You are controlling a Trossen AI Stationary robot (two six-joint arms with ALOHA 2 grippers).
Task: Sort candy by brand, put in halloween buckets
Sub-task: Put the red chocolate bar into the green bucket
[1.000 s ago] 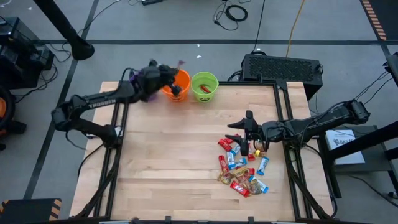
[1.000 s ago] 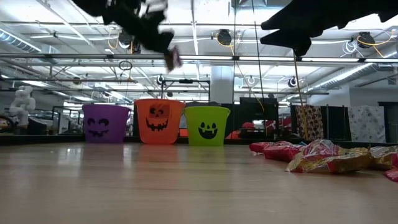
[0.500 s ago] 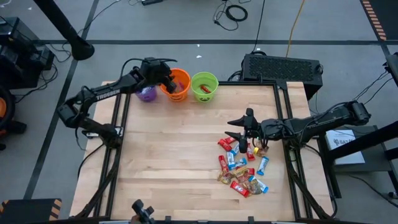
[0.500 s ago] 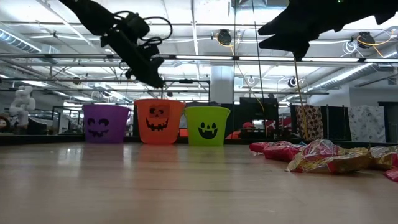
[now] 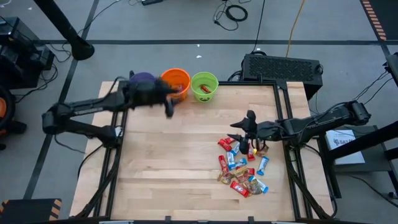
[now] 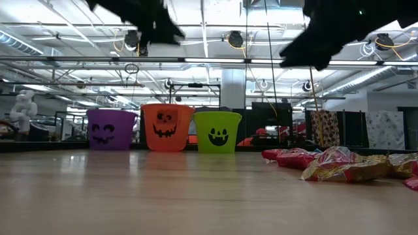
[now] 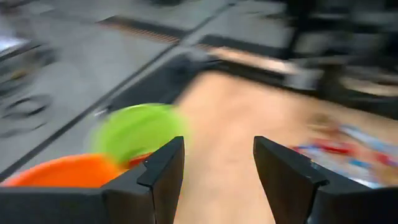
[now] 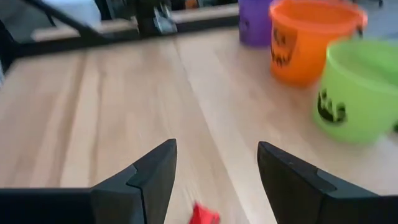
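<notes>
A: Right gripper (image 5: pixel 244 138) hangs wide and empty over the candy (image 5: pixel 239 167); left gripper (image 7: pixel 217 171) is spread, empty, beside the 3 buckets (image 5: pixel 204 86).

B: Drop squarely over 1 wrapper.

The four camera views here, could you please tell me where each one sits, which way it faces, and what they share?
High view: overhead, straight down on the table; both arms, left gripper, right gripper.
Low view: table height, level toward the purple bucket, orange bucket, green bucket; arms overhead.
Left wrist view: past its open fingers toward the orange and green buckets.
Right wrist view: past its open fingers toward all three buckets.
Shared: the candy pile shows in the high and low views.
</notes>
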